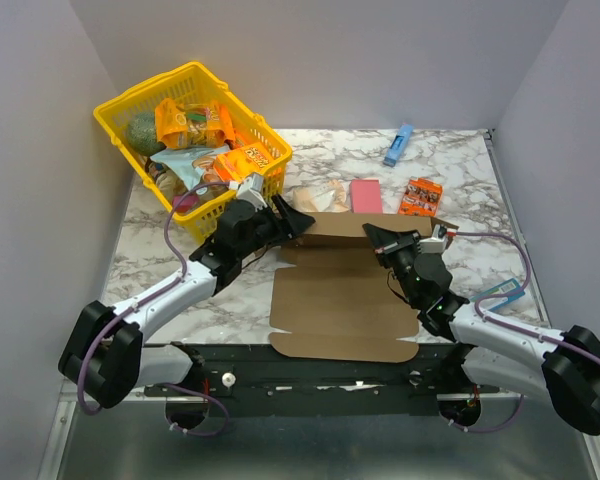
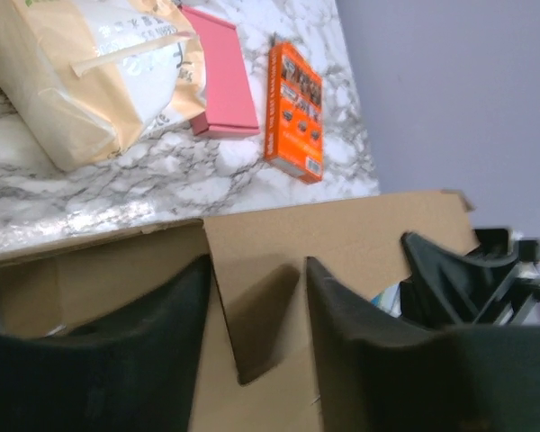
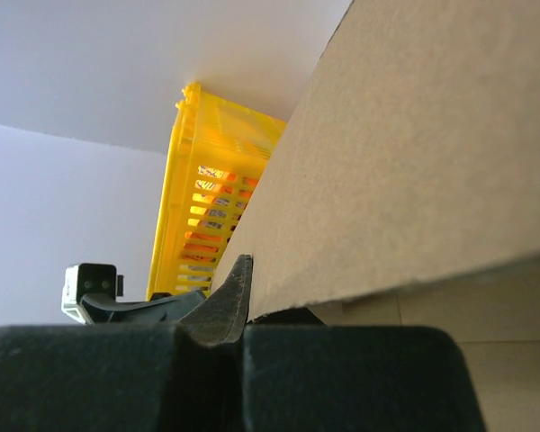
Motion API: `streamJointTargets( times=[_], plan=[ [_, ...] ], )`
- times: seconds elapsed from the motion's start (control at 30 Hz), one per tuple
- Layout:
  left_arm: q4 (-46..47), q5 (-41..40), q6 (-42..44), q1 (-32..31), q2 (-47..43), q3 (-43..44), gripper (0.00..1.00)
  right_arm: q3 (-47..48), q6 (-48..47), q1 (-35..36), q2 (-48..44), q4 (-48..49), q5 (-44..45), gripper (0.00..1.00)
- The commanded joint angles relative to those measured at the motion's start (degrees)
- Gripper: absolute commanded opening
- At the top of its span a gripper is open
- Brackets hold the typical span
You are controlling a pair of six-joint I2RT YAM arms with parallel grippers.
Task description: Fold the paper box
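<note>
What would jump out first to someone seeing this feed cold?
The brown paper box lying flat at centre, its far panel lifted, with the left gripper and right gripper at either end of it. Then the yellow basket of snacks at the far left.

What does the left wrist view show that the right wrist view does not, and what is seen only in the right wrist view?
Only the left wrist view shows the marble table, a beige paper bag, a pink flat item and the orange snack box. Only the right wrist view shows the yellow basket. Both show the brown cardboard of the paper box, close to the camera.
</note>
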Motion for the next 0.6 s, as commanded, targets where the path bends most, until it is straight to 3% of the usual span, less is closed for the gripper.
streamJointTargets(
  times=[0.0,0.1,0.4,0.57],
  plan=[
    [-6.7,0.1,6.5,-1.0,-4.4,2.5,0.79,0.4,-3.5,0.4,-0.3,-7.4,-0.3,0.00],
    [-14.0,-2.8,12.1,0.2,-7.6,4.0,0.87,0.1,-3.6,0.4,-1.6,-8.4,0.7,0.01],
    [-27.6,-10.0,22.9,7.5,-16.7,5.5,0.90,-0.2,-3.8,0.4,-3.3,-9.7,1.1,0.00],
    [-24.5,-8.2,24.1,11.5,-18.2,2.0,0.90,-0.2,-3.9,0.4,-3.3,-9.7,0.9,0.00]
  ],
)
